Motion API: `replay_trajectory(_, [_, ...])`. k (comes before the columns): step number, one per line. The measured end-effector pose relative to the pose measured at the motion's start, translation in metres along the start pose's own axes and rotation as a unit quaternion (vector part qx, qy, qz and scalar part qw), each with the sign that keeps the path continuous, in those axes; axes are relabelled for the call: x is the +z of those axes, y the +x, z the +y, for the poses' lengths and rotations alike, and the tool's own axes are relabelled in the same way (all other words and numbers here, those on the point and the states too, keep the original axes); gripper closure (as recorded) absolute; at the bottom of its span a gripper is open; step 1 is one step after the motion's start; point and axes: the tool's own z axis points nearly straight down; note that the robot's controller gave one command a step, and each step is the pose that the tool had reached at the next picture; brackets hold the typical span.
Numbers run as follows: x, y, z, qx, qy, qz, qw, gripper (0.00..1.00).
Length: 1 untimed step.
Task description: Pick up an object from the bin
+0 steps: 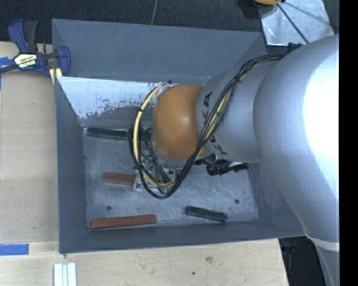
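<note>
My gripper [148, 173] is low over the middle of the bin floor, mostly hidden under the arm's orange cover and cables. Just left of it lies a small brown block [118, 178], close to the gripper's lower end; whether they touch I cannot tell. A dark green stick [107, 133] lies along the back left of the floor, its right end passing behind the cables.
A long reddish-brown stick [123, 221] lies along the front wall at the left. Another dark green stick [206, 214] lies at the front, right of centre. The arm's thick body covers the bin's right side.
</note>
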Motion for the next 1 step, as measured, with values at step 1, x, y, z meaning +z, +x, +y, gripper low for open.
replay_trajectory(1, [-0.0148, 0.0029, -0.0015, 0.0, 0.004, 0.0078, 1.0, 1.0])
